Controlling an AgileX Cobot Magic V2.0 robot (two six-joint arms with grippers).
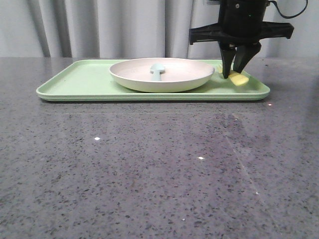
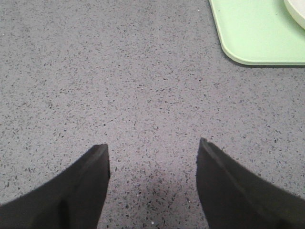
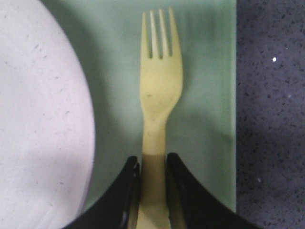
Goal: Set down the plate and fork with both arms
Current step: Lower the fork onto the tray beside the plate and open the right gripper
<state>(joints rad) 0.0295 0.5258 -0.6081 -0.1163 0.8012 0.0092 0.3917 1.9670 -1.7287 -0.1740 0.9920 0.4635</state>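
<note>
The plate (image 1: 162,74), cream-pink inside, rests on the light-green tray (image 1: 75,82) with a pale blue-green spoon (image 1: 157,70) lying in it. The yellow fork (image 3: 161,86) lies on the tray (image 3: 205,95) just right of the plate (image 3: 38,119), tines pointing away from the wrist. My right gripper (image 3: 152,164) is shut on the fork's handle, both fingers pressed against its sides. From the front, that gripper (image 1: 234,69) reaches down at the tray's right end, over the fork (image 1: 238,79). My left gripper (image 2: 153,152) hangs open over bare table, nothing between its fingers.
The tray stands at the back of a dark speckled table (image 1: 149,169), with a grey curtain (image 1: 124,25) behind. One rounded tray corner (image 2: 257,33) and a sliver of the plate's rim (image 2: 298,7) show in the left wrist view.
</note>
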